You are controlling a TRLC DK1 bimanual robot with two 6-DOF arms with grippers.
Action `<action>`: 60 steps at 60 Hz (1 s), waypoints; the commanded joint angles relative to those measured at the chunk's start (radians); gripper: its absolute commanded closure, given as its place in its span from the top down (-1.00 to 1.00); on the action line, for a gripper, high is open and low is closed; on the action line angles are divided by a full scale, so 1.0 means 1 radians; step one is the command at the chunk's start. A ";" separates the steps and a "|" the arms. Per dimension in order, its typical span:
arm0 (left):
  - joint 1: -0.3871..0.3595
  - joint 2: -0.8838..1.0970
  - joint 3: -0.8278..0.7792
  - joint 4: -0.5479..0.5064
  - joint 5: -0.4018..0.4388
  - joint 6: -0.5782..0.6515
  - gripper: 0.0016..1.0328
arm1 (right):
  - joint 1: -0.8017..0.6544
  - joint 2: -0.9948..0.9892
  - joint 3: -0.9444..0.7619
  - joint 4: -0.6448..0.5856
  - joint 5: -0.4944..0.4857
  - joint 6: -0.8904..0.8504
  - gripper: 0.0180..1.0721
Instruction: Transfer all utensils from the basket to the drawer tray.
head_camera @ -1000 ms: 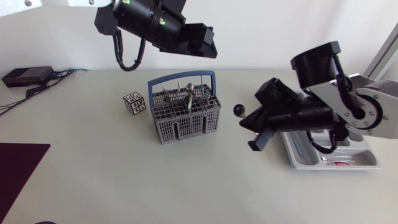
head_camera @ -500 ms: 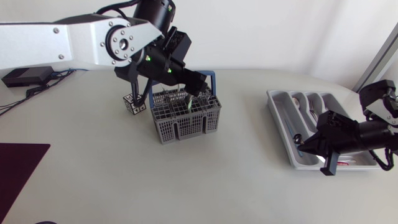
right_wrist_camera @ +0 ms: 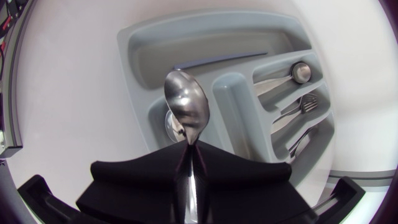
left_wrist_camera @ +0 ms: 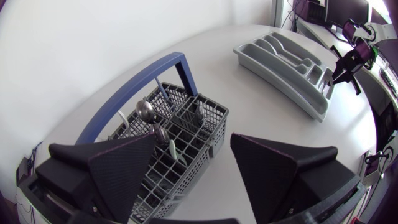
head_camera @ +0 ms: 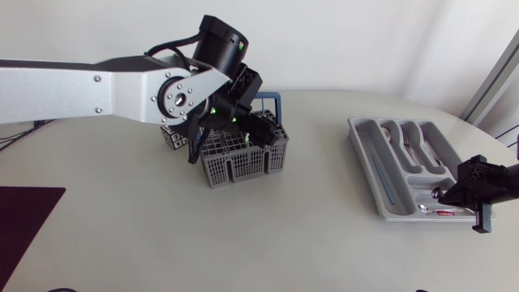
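The grey slotted basket [head_camera: 243,158] with a blue handle stands mid-table and holds several utensils, among them a spoon [left_wrist_camera: 145,110]. My left gripper [head_camera: 243,122] hangs just over it, open, its fingers [left_wrist_camera: 118,165] apart above the basket's [left_wrist_camera: 186,134] compartments with nothing between them. The grey drawer tray [head_camera: 369,150] lies at the right with spoons and forks [head_camera: 409,146] in it. My right gripper [head_camera: 458,195] is shut on a spoon [right_wrist_camera: 185,109] by the handle, bowl forward, over the tray's [right_wrist_camera: 143,56] near end.
A small black-and-white patterned cube [head_camera: 172,138] sits left of the basket, partly hidden by my left arm. A dark mat [head_camera: 24,219] covers the table's front left corner. A long blue item [head_camera: 388,186] lies in the tray's left slot.
My left arm has lowered its gripper over the basket. My right arm has carried the spoon rightward to the tray's near end.
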State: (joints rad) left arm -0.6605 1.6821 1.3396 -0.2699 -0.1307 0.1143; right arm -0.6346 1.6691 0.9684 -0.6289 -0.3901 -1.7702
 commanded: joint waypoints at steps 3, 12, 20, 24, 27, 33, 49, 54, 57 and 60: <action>-0.011 -0.021 -0.042 0.028 -0.037 0.022 0.62 | -0.028 0.058 0.015 0.028 0.027 -0.100 -0.88; -0.010 -0.015 -0.059 0.049 -0.060 0.030 0.60 | -0.031 0.093 -0.016 0.159 0.063 -0.107 -0.60; -0.010 -0.015 -0.080 0.077 -0.083 0.042 0.60 | -0.030 0.095 -0.013 0.164 0.073 -0.107 -0.34; -0.008 -0.015 -0.092 0.083 -0.084 0.044 0.60 | -0.031 0.084 -0.010 0.163 0.077 -0.106 -0.10; -0.008 -0.015 -0.102 0.087 -0.084 0.047 0.60 | -0.031 0.067 -0.007 0.159 0.074 -0.103 -0.02; -0.008 -0.015 -0.137 0.115 -0.084 0.065 0.56 | -0.033 0.014 0.000 0.126 0.054 -0.074 0.06; -0.036 0.073 -0.082 0.175 -0.208 0.073 0.01 | 0.047 -0.131 -0.016 0.012 -0.004 0.150 0.39; -0.047 0.110 -0.016 0.130 -0.225 0.070 -0.14 | 0.081 -0.164 -0.031 0.001 -0.004 0.196 0.39; -0.050 0.134 0.032 0.078 -0.236 0.059 -0.23 | 0.096 -0.183 -0.031 -0.014 0.000 0.227 0.42; -0.053 0.160 0.087 0.021 -0.254 0.050 -0.28 | 0.108 -0.198 -0.028 -0.032 0.000 0.258 0.53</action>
State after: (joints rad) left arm -0.7040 1.7966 1.3342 -0.1978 -0.3557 0.1688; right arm -0.5465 1.5017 0.9638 -0.6281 -0.3893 -1.5787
